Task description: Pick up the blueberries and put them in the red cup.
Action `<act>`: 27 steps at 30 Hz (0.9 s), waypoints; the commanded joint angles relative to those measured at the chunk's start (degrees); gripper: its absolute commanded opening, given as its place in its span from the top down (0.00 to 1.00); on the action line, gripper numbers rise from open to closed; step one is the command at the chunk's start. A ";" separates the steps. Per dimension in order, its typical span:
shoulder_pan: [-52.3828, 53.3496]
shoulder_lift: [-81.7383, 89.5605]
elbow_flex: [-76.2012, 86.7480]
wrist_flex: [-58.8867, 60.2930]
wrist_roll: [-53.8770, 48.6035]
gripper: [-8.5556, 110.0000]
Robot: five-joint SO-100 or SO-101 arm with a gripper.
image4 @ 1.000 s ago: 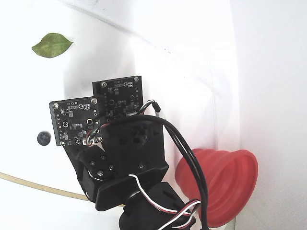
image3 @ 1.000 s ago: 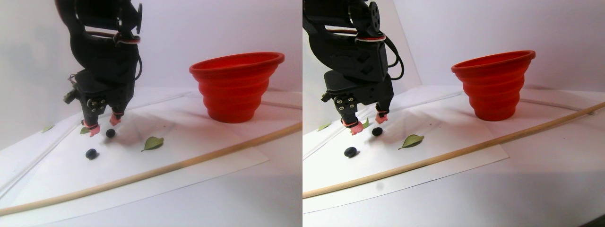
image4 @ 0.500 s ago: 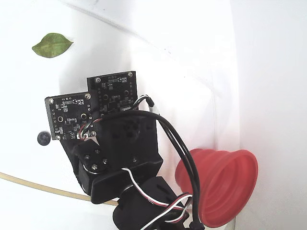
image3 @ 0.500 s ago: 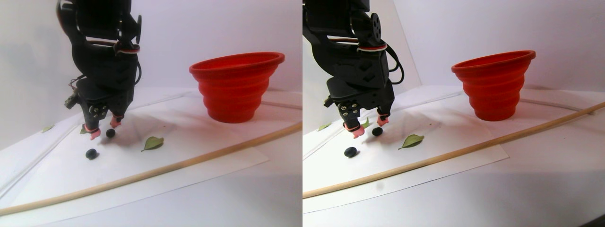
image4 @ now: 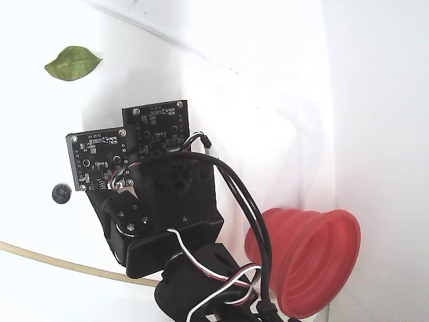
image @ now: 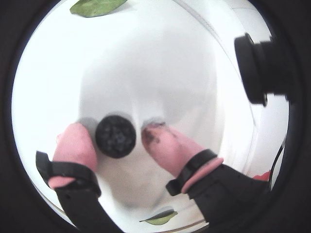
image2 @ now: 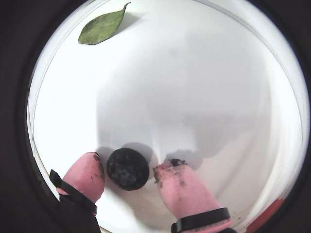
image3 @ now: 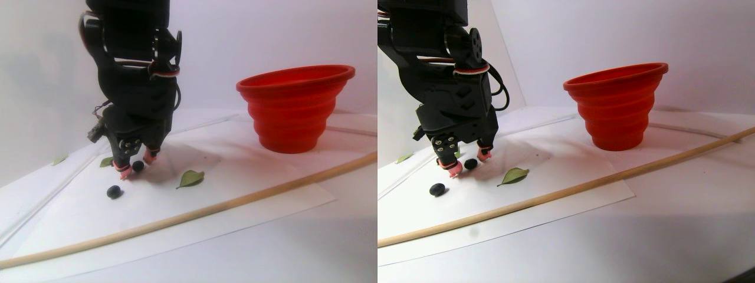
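Closing in from a second earlier, when its pink tips hung just above the paper, the gripper (image3: 136, 167) has dropped to the sheet and now brackets one blueberry (image: 115, 135), a sign the pick is moments away though nothing is held yet. Left to right in the stereo pair view: a second blueberry (image3: 114, 190) lies untouched nearer the camera, the arm stands almost vertical with wrist pointing down, a green leaf (image3: 191, 177) rests beside it, and the red cup (image3: 295, 106) waits well apart. In both wrist views the fingers stand slightly parted, the left pad touching or nearly touching the berry, the right just clear.
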 commanded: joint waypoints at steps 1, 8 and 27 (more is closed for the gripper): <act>-0.44 0.88 -1.14 -1.05 0.18 0.75; -0.70 0.18 -1.76 -1.14 0.62 0.76; -1.05 -1.32 -2.64 -1.67 0.79 0.80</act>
